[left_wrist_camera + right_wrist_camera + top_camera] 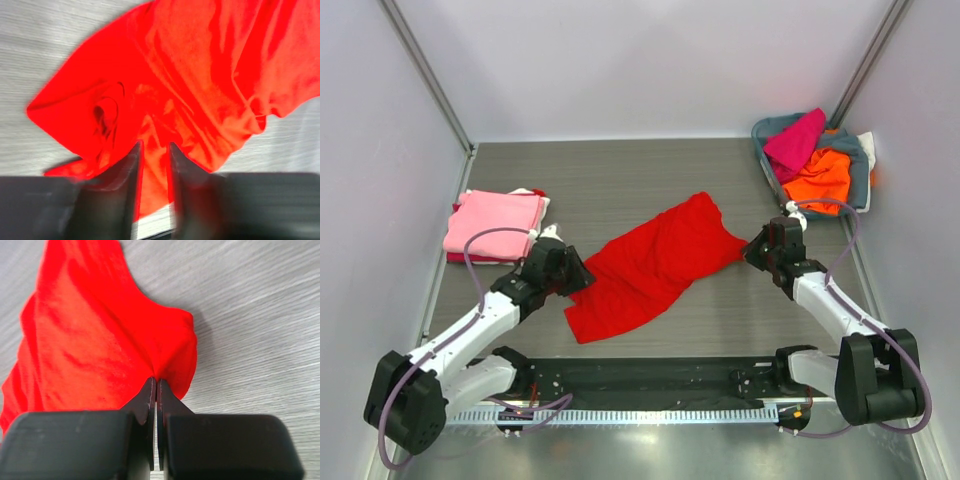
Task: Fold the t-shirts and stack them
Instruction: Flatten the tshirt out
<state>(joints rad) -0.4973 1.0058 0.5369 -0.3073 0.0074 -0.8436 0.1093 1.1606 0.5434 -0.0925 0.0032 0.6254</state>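
A grey-blue basket [861, 172] sits at two o'clock on the grey wood-grain table [620, 175], just beside the right wall. White walls [650, 60] enclose three sides.

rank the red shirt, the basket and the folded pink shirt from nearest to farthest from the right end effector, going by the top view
1. red shirt: in the middle, its right edge pinched in the right end effector.
2. basket: far right corner, behind that end effector.
3. pink shirt: folded, over on the left side, beyond the red shirt.
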